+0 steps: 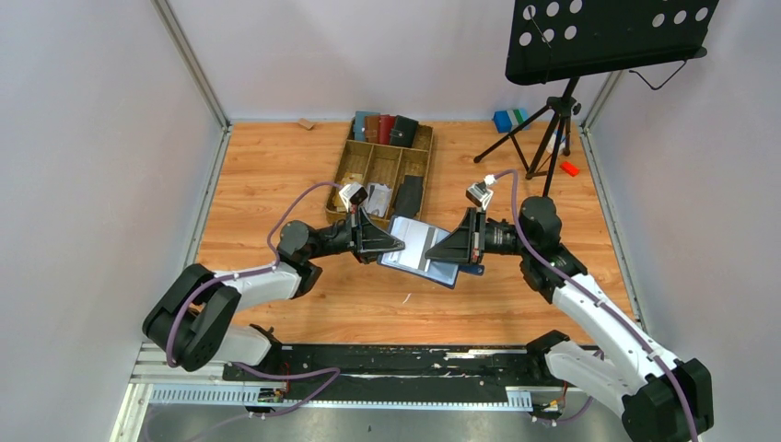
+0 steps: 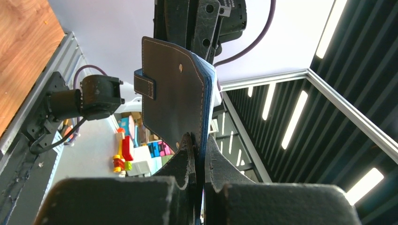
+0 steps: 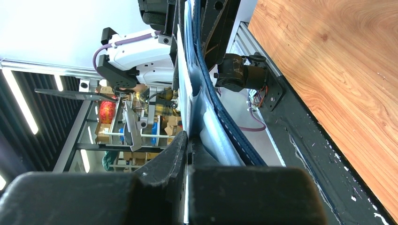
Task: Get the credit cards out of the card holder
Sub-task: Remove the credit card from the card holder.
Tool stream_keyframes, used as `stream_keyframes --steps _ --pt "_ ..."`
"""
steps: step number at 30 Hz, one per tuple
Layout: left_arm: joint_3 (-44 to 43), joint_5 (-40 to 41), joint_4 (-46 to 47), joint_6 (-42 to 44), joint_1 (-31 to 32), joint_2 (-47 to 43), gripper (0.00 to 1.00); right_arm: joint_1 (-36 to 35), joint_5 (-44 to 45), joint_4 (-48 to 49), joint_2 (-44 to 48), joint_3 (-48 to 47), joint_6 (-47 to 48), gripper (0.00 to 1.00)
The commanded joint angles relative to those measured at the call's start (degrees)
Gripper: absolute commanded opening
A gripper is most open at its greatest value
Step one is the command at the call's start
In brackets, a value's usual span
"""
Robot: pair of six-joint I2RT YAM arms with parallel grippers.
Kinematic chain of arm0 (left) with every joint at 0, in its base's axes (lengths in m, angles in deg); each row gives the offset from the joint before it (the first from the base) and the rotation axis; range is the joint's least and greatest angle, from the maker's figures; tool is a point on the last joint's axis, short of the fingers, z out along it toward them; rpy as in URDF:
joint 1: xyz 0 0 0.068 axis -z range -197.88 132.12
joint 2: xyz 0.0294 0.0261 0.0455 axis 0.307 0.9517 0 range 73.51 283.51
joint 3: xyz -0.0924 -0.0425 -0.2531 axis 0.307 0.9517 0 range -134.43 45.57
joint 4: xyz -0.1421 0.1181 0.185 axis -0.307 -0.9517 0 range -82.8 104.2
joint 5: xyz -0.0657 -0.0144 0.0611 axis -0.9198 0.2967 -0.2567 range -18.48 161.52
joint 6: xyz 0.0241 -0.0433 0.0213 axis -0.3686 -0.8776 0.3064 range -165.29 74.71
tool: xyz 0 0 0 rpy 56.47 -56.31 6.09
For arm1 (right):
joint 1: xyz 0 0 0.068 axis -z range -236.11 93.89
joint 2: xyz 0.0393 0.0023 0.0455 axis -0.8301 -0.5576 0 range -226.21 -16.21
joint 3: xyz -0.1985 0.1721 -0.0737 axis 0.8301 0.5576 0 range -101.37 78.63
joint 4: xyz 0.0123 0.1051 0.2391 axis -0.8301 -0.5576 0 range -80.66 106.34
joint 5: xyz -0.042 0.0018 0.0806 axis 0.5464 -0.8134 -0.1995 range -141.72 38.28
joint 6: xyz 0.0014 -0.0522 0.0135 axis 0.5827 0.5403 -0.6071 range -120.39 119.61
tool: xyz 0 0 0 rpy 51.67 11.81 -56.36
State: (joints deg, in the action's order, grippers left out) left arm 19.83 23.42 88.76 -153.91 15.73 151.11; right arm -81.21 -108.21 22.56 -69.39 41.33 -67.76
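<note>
Navy-blue bifold card holder [image 1: 440,273] hangs above the wooden tabletop [image 1: 276,184], spanning both arms; left end effector [image 1: 398,246] clenches its edge; right end effector [image 1: 433,258] pinches, I judge, the pale grey credit card [image 1: 419,237]; extraction runs toward my right.

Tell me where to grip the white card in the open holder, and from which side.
Pinch the white card by its free edge nearest the right gripper, coming from the right, level with its face. It is thin and flat, and the left gripper clamps the card holder at the far flap, so a rightward pull should slide it out.
</note>
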Motion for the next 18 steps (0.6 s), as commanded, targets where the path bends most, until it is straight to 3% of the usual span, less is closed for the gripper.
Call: stream_keyframes --steps 1,18 --pt "-0.4 0.7 9.2 -2.9 -1.4 -0.2 0.0 0.9 -0.2 -1.9 1.5 1.4 1.8 0.0" --pt "-0.6 0.9 16.9 -7.7 -2.5 3.3 0.0 2.3 -1.3 -4.2 3.4 2.2 2.4 0.0"
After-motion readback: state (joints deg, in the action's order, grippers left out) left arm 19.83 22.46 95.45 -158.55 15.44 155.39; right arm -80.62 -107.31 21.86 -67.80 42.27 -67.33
